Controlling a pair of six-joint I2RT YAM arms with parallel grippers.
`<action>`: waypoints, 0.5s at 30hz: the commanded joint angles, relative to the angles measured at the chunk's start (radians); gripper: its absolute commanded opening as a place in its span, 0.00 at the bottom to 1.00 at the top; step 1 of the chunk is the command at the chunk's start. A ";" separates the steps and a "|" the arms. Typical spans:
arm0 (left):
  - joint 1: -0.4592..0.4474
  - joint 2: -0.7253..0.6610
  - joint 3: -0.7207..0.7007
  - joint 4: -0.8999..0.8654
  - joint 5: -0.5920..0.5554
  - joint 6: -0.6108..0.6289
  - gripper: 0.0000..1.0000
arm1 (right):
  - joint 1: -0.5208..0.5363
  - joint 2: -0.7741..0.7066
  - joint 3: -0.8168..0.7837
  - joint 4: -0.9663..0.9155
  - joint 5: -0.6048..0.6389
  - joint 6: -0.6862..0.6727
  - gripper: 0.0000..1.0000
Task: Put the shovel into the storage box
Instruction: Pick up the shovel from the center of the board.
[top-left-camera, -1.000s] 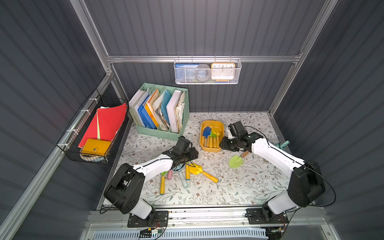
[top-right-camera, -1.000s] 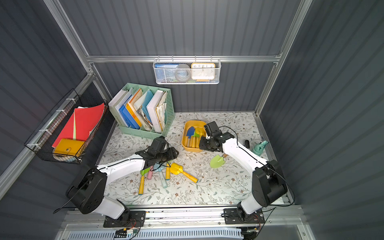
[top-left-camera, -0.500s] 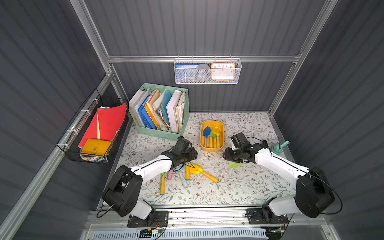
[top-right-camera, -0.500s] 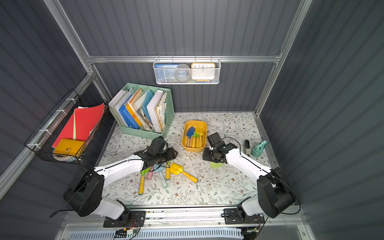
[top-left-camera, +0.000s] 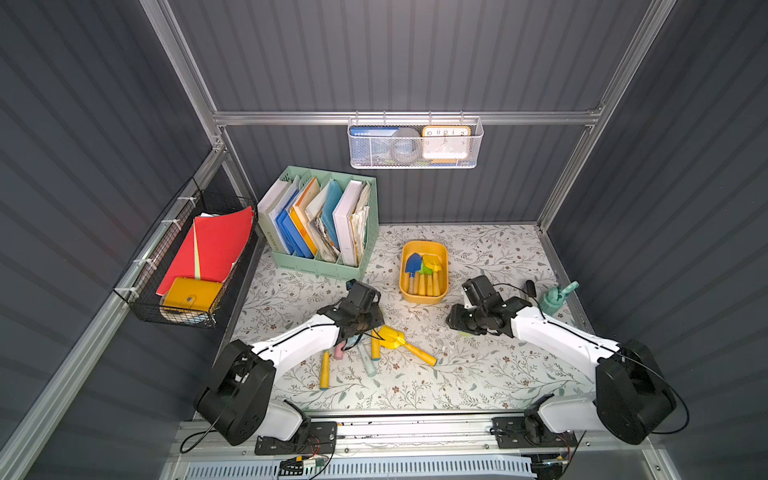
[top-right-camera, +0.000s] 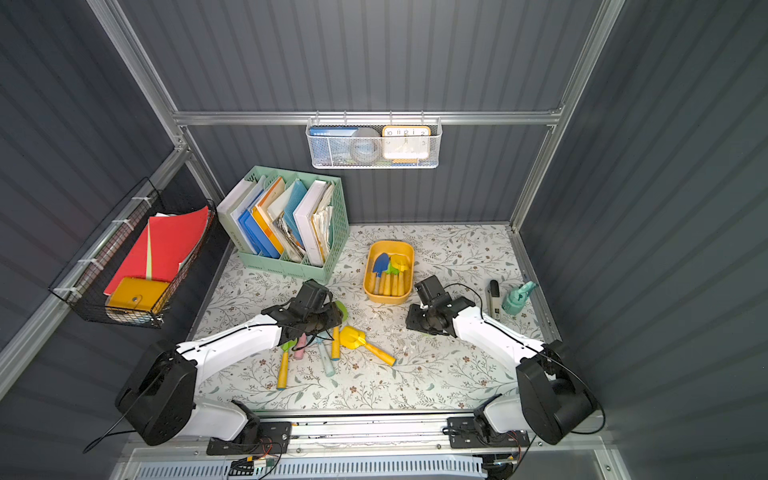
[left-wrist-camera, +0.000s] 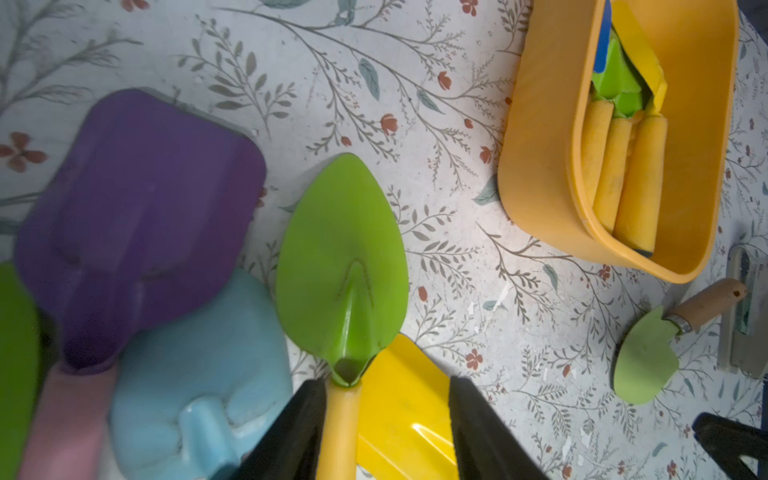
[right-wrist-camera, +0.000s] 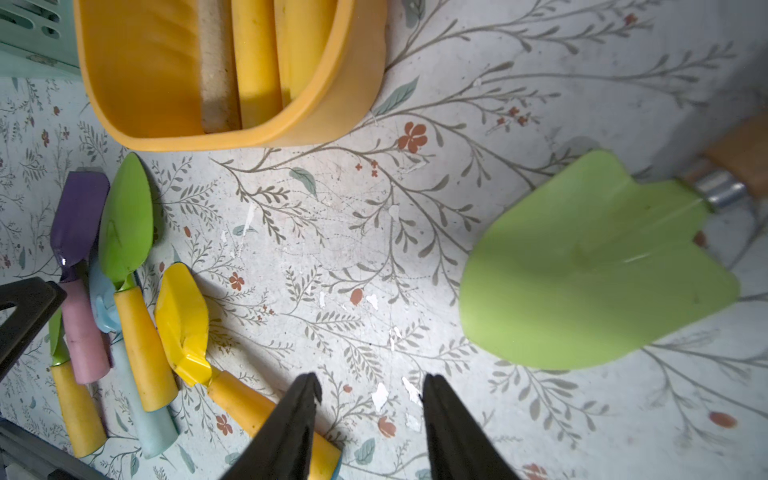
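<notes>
both part-open: left gripper (left-wrist-camera: 386, 384) straddles green-bladed, yellow-handled shovel (left-wrist-camera: 345, 257), unclamped; right gripper (right-wrist-camera: 372, 380) empty; orange storage box (top-left-camera: 422, 296) at two o'clock.

Your left arm (top-left-camera: 299, 337) and right arm (top-left-camera: 555, 337) both stretch forward and low from their bases, elbows clearly bent, wrists tipped downward – the left gripper (left-wrist-camera: 386, 388) with jaws parted, the right gripper (right-wrist-camera: 370, 384) likewise held partly apart.

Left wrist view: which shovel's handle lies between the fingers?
The pointed bright green shovel: its yellow handle runs between the fingers. The purple shovel and blue shovel lie aside.
</notes>
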 joint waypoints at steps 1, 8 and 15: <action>-0.004 -0.045 -0.032 -0.100 -0.073 -0.053 0.51 | 0.026 0.017 0.009 0.036 -0.011 0.011 0.47; -0.004 -0.034 -0.069 -0.070 -0.047 -0.070 0.47 | 0.057 0.050 0.013 0.065 -0.020 0.018 0.47; -0.018 0.076 -0.025 -0.033 -0.031 -0.050 0.44 | 0.061 0.045 -0.002 0.063 -0.013 0.021 0.47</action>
